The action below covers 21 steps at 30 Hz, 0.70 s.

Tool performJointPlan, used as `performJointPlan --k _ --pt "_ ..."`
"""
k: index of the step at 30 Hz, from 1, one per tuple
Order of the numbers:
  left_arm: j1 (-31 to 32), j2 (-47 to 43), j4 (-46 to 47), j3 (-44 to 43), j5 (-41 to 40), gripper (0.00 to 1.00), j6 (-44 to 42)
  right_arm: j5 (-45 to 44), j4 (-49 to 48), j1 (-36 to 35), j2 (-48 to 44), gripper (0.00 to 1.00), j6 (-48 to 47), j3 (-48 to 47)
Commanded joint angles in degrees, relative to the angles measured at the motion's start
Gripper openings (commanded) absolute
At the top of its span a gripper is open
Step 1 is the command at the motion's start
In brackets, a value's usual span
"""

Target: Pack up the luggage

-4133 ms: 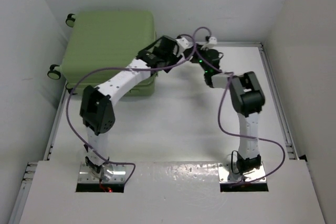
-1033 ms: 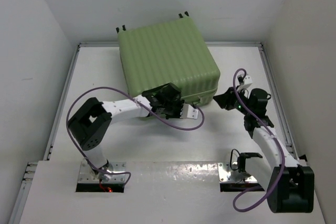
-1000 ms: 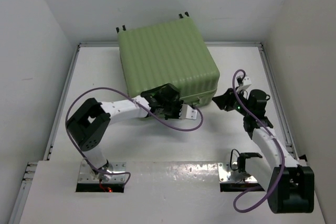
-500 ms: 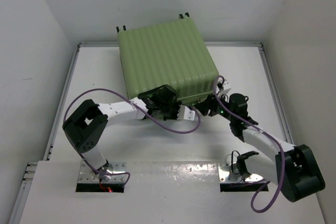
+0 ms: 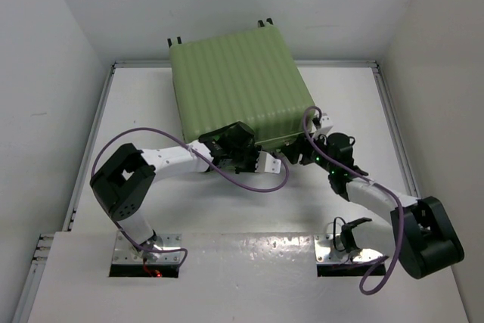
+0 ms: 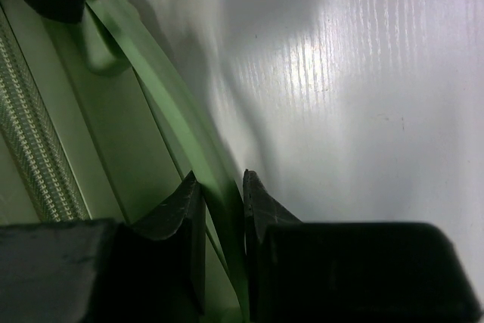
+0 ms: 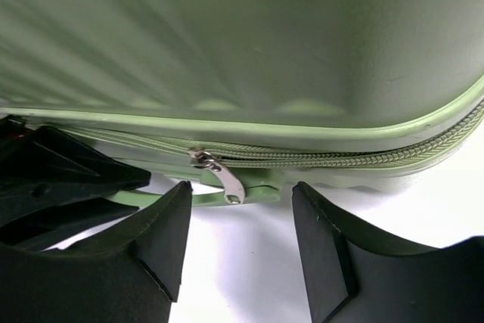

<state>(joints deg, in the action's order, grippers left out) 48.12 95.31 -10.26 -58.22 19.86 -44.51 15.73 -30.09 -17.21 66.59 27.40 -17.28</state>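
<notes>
The luggage (image 5: 238,85) lies closed at the far middle of the bench (image 5: 249,217). Its shell is stiff and ribbed, and I think heavy to drag. My left pincer (image 6: 219,187) pinches its thin side handle (image 6: 162,88). My right pincer (image 7: 236,209), jaws wide, frames the zipper pull (image 7: 219,172), a small and slippery hold.

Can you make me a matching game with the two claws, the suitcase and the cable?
Things:
1. left claw
2. right claw
3. suitcase
4. cable

What fits:
A. purple
B. open, right at the zipper pull
C. green, lying flat on the table
D. shut on the thin green handle

Pairs: 1-D, 2-B, 3-C, 4-A
</notes>
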Motion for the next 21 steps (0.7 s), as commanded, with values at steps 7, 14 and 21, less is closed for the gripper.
performJointPlan --k 7,14,21 --pt "0.1 -1.9 -1.7 0.0 6.2 0.00 -0.9 4.7 -10.6 -0.3 6.0 0.51 1.3 -3.2" --pt "0.1 -1.9 -1.7 0.0 5.1 0.00 -0.3 4.7 -15.2 -1.7 8.0 0.34 1.3 -5.0" --pt "0.1 -1.3 -1.7 0.0 4.6 0.00 0.7 2.7 -16.9 -1.3 8.2 0.03 0.1 -3.9"
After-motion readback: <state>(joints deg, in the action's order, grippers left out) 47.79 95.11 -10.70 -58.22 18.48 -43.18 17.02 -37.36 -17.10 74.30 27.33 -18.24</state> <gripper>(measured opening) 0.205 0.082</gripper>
